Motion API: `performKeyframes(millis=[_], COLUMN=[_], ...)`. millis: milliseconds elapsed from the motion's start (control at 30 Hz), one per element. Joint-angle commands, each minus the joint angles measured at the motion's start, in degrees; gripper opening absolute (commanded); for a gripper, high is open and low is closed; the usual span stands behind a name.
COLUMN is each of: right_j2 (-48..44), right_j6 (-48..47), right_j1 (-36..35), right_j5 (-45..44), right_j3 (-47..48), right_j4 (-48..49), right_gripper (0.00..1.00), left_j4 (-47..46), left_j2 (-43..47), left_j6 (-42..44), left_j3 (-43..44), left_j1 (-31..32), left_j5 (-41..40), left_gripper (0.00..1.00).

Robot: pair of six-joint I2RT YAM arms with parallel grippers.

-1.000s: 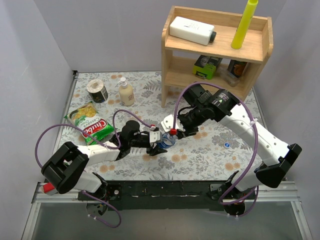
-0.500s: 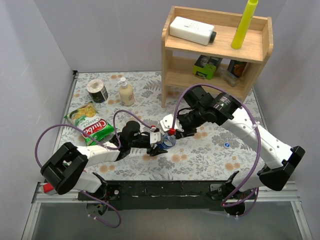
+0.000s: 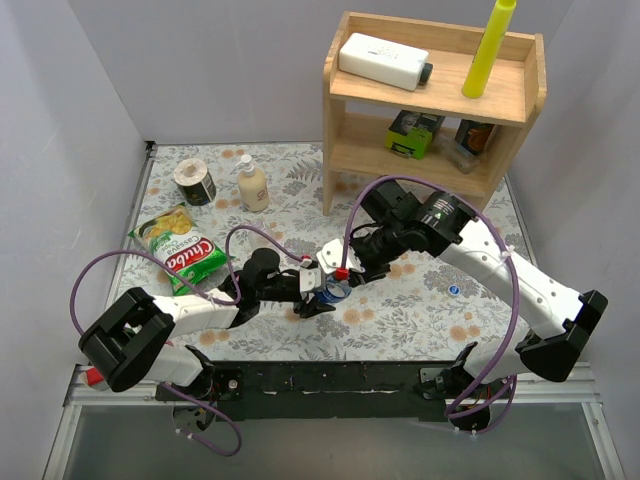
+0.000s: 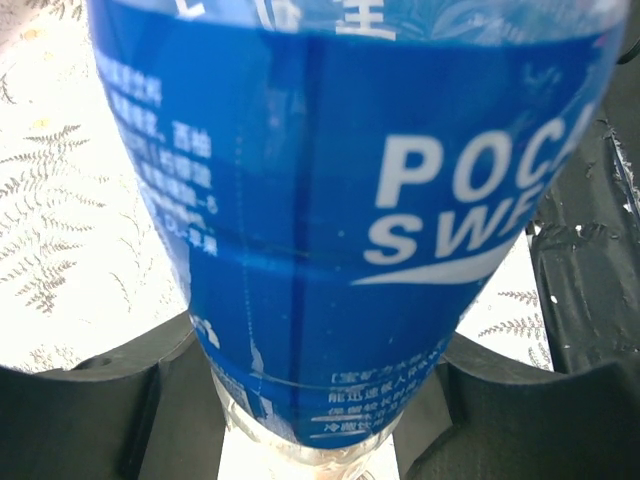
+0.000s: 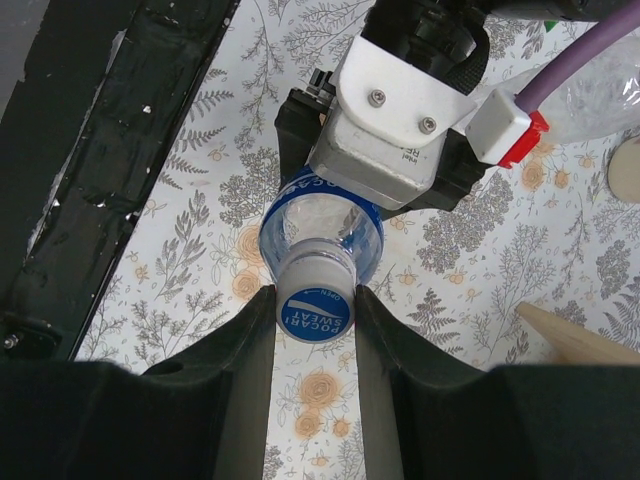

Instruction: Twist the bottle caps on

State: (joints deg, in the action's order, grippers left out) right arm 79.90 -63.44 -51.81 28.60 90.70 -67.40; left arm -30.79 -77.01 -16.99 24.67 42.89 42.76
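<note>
Saw plain grey-white walls [image 3: 230,60] closing three sides. Found a floral-print tabletop [image 3: 420,310] under even light, a two-tier wooden shelf [image 3: 440,106] far right, and a black rail [image 3: 330,378], possibly metal, along the near edge.

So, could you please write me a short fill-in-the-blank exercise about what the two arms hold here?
1. The left claw holds the bottle with the ___ label.
2. The right claw pinches its cap, printed POCARI ___.
3. A second cap lies loose on the ___.
Missing words: blue; SWEAT; table.
</note>
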Motion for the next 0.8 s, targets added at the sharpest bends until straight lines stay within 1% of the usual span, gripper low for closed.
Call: performKeyframes(millis=[0,167,267,300,367,467,500,533,600,633,767], right_j2=[-0.88,-0.71,0.08,0.52,1.31,3.94,5.78,6.84,7.99,7.91,9.57], right_j6=[-0.11,3.75,9.63,13.65,16.76,23.78,26.50,32.01,36.79,40.38,47.43], right_j1=[-0.22,-0.22,-0.31,-0.31,-0.31,-0.22,-0.31,-0.22,-0.22,-0.22,-0.31], right_j5=[-1.44,-1.00,-1.79,-2.40,-2.85,-4.07,-5.30,-7.92,-10.39,-11.10,-12.42], right_j3=[-2.89,-4.91,-5.44,-5.62,-4.92,-2.72,-2.02,-0.80,-1.05,-1.48,-0.79], right_j4=[-1.69,1.04,3.84,4.81,5.35,4.65,4.38,4.12,4.98,5.60,6.49], right_gripper=[0.20,0.20,0.19,0.19,0.19,0.19,0.19,0.19,0.19,0.16,0.01], left_j4=[-6.74,-7.53,-8.85,-9.20,-9.47,-10.35,-10.52,-10.61,-10.96,-11.14,-11.93], left_j2=[2.75,2.48,2.39,2.22,2.04,1.96,1.87,1.78,1.69,1.60,0.64], left_j6=[-1.99,-2.43,-3.22,-3.48,-3.66,-4.01,-4.53,-4.89,-6.11,-6.64,-11.12], left_j3=[-0.06,0.56,1.09,1.35,1.88,1.88,1.96,2.05,1.97,1.97,1.88], left_j1=[0.26,0.43,0.52,0.61,0.87,1.40,1.40,1.58,1.93,2.10,2.19], left_j5=[-0.31,-1.54,-4.00,-4.53,-6.62,-10.40,-11.29,-11.82,-13.67,-14.02,-14.73], left_gripper=[0.00,0.00,0.00,0.00,0.00,0.00,0.00,0.00,0.00,0.00,0.00])
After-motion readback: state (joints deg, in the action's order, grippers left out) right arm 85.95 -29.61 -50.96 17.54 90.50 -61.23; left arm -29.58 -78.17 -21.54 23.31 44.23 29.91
